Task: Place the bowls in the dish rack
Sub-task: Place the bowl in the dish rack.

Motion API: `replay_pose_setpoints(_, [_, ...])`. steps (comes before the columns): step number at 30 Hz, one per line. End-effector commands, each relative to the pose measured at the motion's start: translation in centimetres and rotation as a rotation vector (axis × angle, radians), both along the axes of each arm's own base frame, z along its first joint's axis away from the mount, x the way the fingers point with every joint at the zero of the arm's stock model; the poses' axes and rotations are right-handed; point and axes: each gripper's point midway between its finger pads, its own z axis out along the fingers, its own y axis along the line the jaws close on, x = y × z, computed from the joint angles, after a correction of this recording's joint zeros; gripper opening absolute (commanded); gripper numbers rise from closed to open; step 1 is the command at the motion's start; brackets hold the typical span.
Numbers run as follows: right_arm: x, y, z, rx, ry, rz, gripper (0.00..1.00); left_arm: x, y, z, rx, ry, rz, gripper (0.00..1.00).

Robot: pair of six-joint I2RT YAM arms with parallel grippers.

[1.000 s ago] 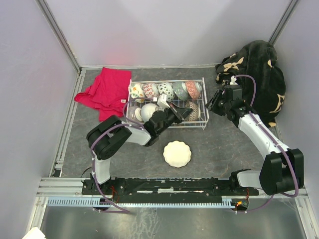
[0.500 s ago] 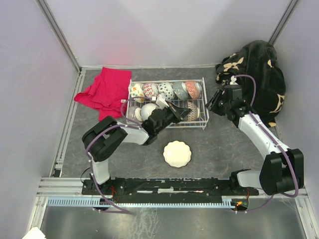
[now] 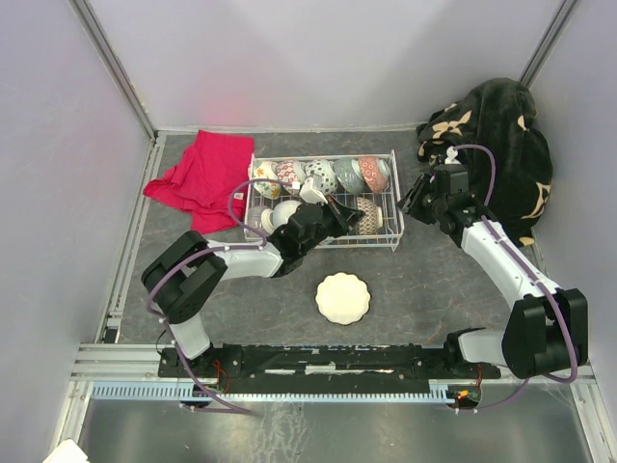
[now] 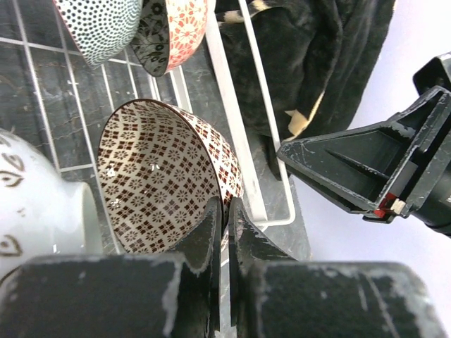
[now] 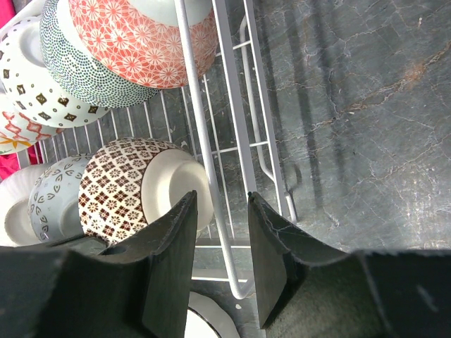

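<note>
The dish rack (image 4: 236,127) lies with its long axis running side to side across the table, its short right end toward the right gripper (image 5: 222,201). A row of five patterned bowls (image 3: 323,175) stands on edge along its far side, on the far side of the left gripper (image 4: 227,211). In the near row the brown-patterned bowl (image 4: 155,176) also stands on edge. Its mouth faces back toward the left gripper and its pale foot faces the right gripper. The left fingers are pinched together on this bowl's rim, one inside and one outside. A white bowl (image 3: 284,214) sits just behind that hand, toward the rack's left end.

Compared with a second ago, the left arm's elbow has swung outward and nearer the table's front edge. Its gripper and the brown bowl have drawn a little to the left inside the rack. The right arm has not shifted.

The right gripper hangs over the rack's right end wire with its fingers parted and nothing between them. A scalloped cream plate (image 3: 342,297) lies on the dark marbled tabletop (image 3: 424,280), on the near side of the left hand and outside the rack. A red cloth (image 3: 202,178) lies beyond the rack's left end, and a black blanket (image 3: 496,145) with pale flowers is heaped behind the right gripper. Plain pale walls (image 3: 337,58) enclose the table.
</note>
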Motion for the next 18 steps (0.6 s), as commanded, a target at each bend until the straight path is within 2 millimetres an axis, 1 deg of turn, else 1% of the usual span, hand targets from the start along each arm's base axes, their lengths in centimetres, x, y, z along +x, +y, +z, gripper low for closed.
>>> replay_pose_setpoints(1, [1.1, 0.1, 3.4, 0.010, -0.102, 0.004, 0.43, -2.3, 5.2, -10.3, 0.427, 0.169, 0.025, 0.03])
replay_pose_setpoints(13, [1.1, 0.1, 3.4, 0.015, -0.104, 0.003, 0.43, -2.3, 7.3, -9.4, 0.521, 0.152, 0.063, 0.03])
replay_pose_setpoints(18, [1.1, 0.2, 3.5, 0.019, -0.105, 0.007, 0.43, -2.4, 8.3, -8.8, 0.542, 0.142, 0.092, 0.03])
